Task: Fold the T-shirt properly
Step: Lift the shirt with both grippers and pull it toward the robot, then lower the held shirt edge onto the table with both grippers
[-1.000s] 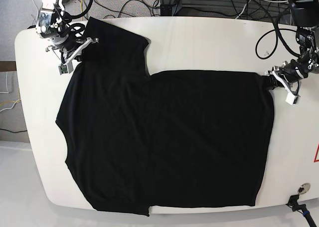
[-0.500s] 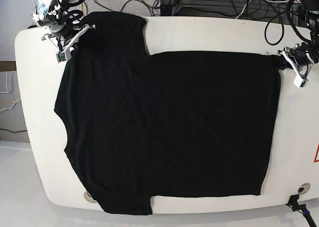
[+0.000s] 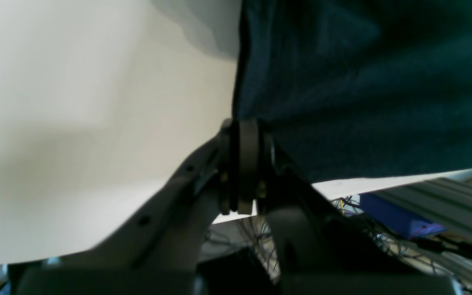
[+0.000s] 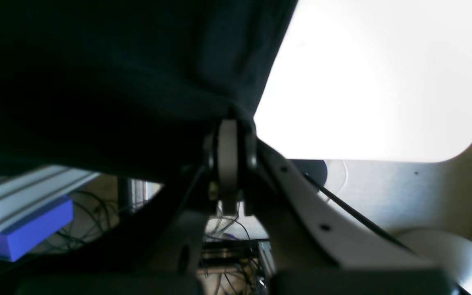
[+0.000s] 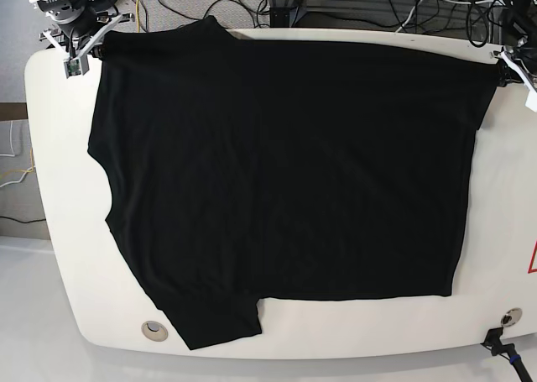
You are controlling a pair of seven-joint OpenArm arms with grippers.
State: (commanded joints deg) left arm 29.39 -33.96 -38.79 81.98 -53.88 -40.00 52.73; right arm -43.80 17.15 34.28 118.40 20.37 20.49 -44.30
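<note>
The black T-shirt (image 5: 285,172) lies spread flat across the white table (image 5: 50,164), plain side up, its far edge pulled to the table's back rim. My right gripper (image 5: 91,48) is shut on the shirt's far left corner; in the right wrist view its pads (image 4: 228,155) pinch the dark cloth (image 4: 117,82). At the far right corner my left gripper (image 5: 502,70) is shut on the hem, and the left wrist view shows its pads (image 3: 240,164) clamping the fabric (image 3: 363,82) at the table's edge.
Cables and an aluminium frame (image 5: 336,0) run behind the table. A round metal fitting (image 5: 153,329) sits at the front left and another fitting (image 5: 508,319) at the front right. A red marking (image 5: 532,260) shows at the right edge.
Both grippers have drawn back and outward with the shirt's corners. The whole shirt has been drawn back, and the shirt now covers the table up to its back edge.
</note>
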